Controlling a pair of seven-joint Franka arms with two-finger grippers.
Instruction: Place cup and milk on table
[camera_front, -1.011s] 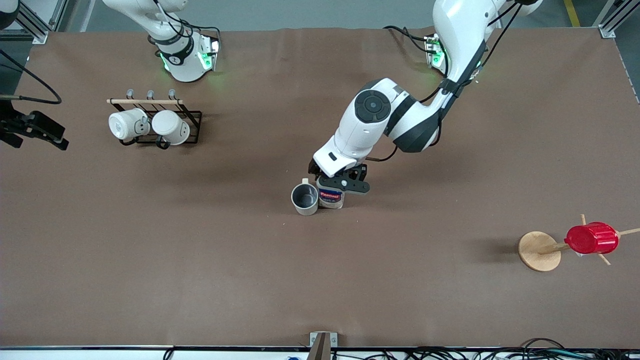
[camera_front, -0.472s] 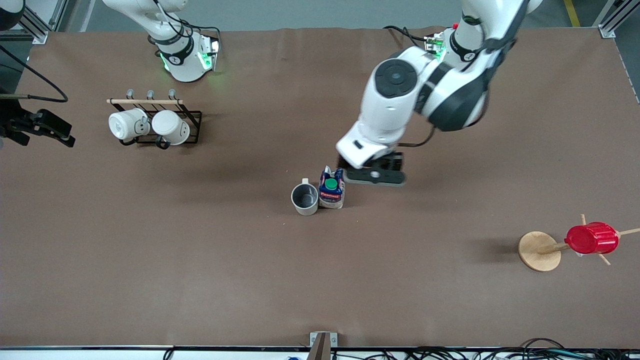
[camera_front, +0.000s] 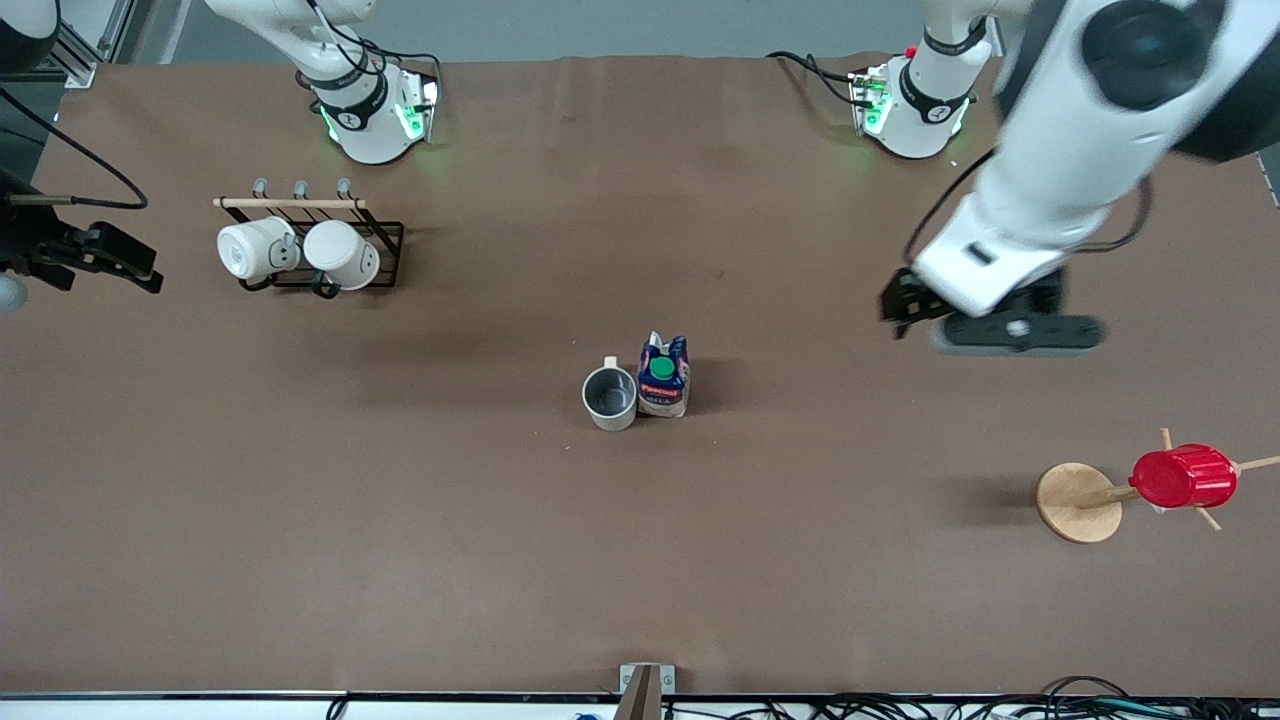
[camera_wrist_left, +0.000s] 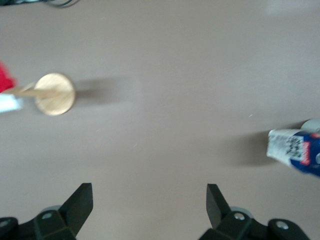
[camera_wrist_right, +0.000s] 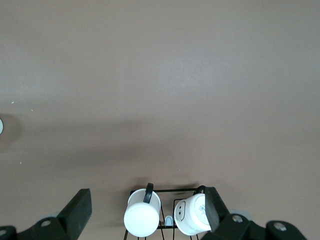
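Observation:
The cup (camera_front: 610, 398), white with a dark grey inside, stands upright in the middle of the brown table (camera_front: 400, 560). The blue-and-white milk (camera_front: 663, 377) with its green cap stands touching it, on the side toward the left arm's end. My left gripper (camera_front: 1015, 333) hangs open and empty over bare table, well away from both, toward the left arm's end. In the left wrist view the gripper (camera_wrist_left: 148, 200) is open and the milk (camera_wrist_left: 295, 151) shows at the edge. My right gripper (camera_front: 120, 265) waits open at the right arm's end, empty in its wrist view (camera_wrist_right: 146, 206).
A black wire rack (camera_front: 385, 250) holding two white mugs (camera_front: 255, 248) (camera_front: 342, 254) stands near the right arm's base. A wooden peg stand (camera_front: 1078, 502) carrying a red ribbed cup (camera_front: 1183, 477) sits toward the left arm's end, nearer the front camera.
My left gripper has risen off the top of the milk and swung toward the left arm's end of the table. The milk and cup stay put. The right gripper barely shifted.

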